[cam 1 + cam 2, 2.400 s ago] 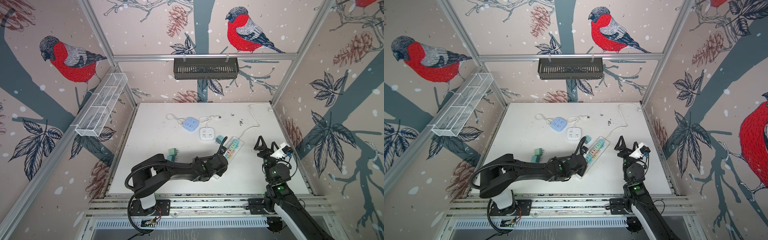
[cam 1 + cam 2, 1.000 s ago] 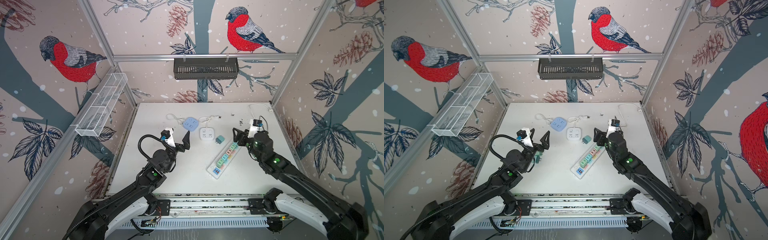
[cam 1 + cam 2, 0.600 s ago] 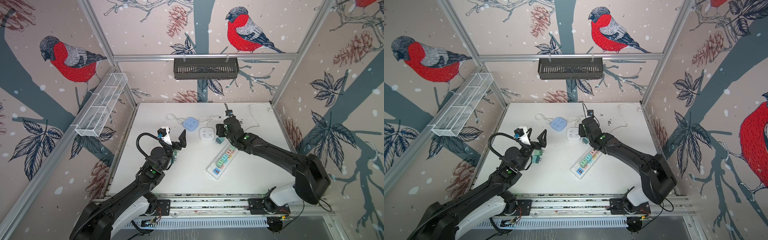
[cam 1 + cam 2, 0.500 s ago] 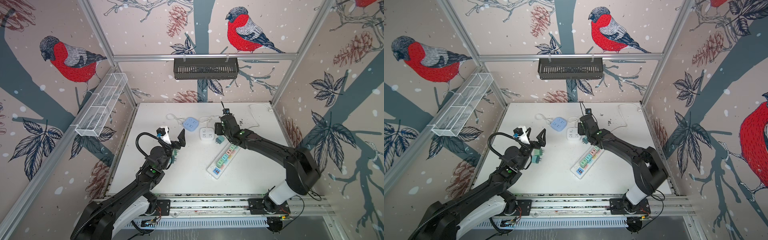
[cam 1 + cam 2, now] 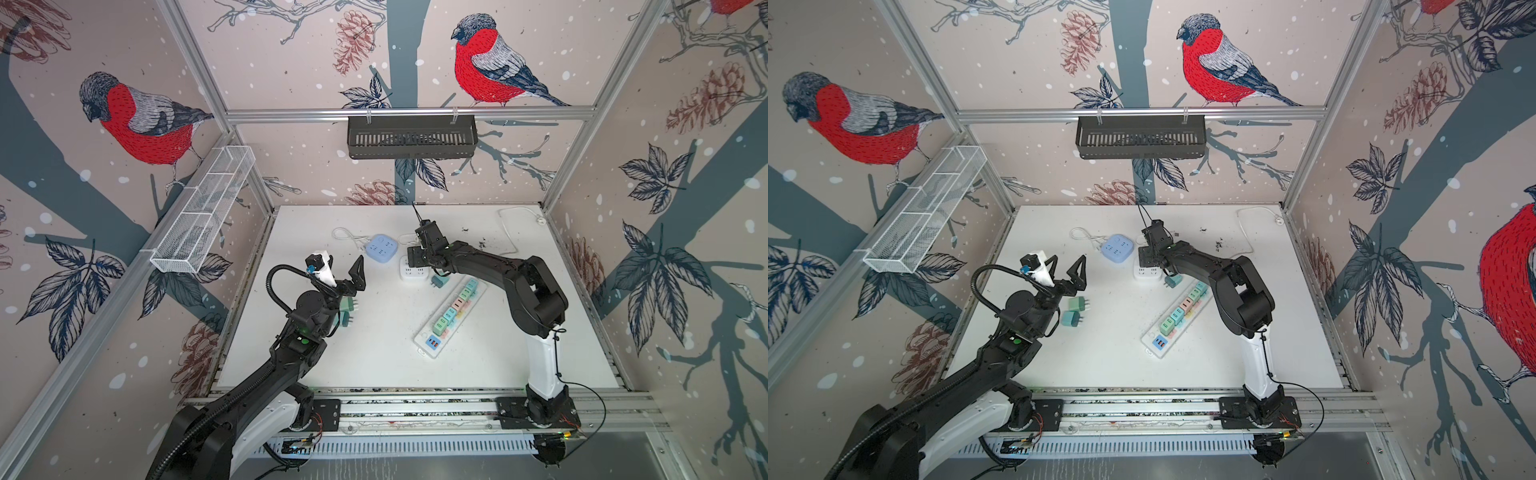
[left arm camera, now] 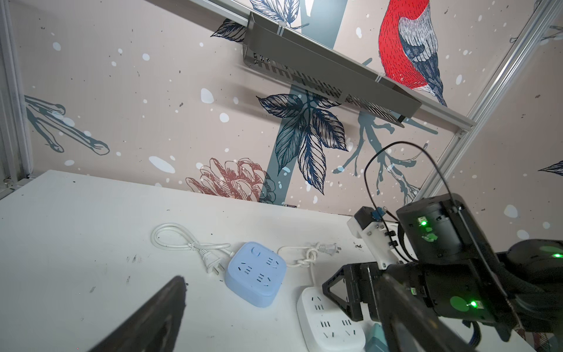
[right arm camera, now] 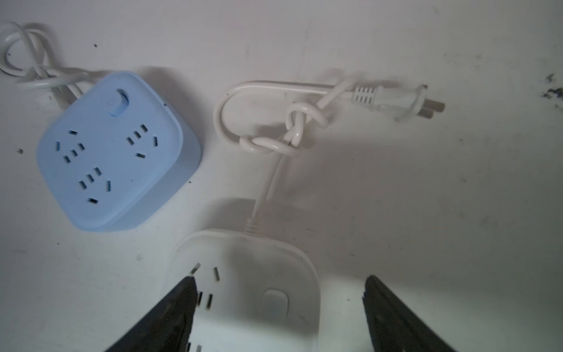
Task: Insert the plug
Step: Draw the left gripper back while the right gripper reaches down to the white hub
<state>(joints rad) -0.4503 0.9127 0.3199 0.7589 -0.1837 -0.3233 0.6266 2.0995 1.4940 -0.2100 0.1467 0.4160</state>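
power strip (image 5: 432,344): nearest; lies diagonally mid-worktop (image 5: 374,365). A row of pastel plugs is already seated in it, so there is likely no free slot there.
two green plugs (image 5: 1076,304): loose on their sides left of the middle, nothing touching them; they look like spares.
left gripper (image 5: 1067,264): raised above the green plugs, jaws spread wide and empty. Reads as parked clear of the action.
teal plug (image 5: 439,281): likely the task's part. Lies loose between the strip's far end and the white socket block (image 5: 413,272), just beside both; nothing grips it.
right gripper (image 7: 279,279): reaches across the middle, low over the white block. Jaws are wide apart either side of it, holding nothing; contact can't be told. Probably lining up to steady the block.
blue socket block (image 5: 382,248): just beyond, all slots free.
status: insertion not started; the plug needs to be picked up and turned prongs down.
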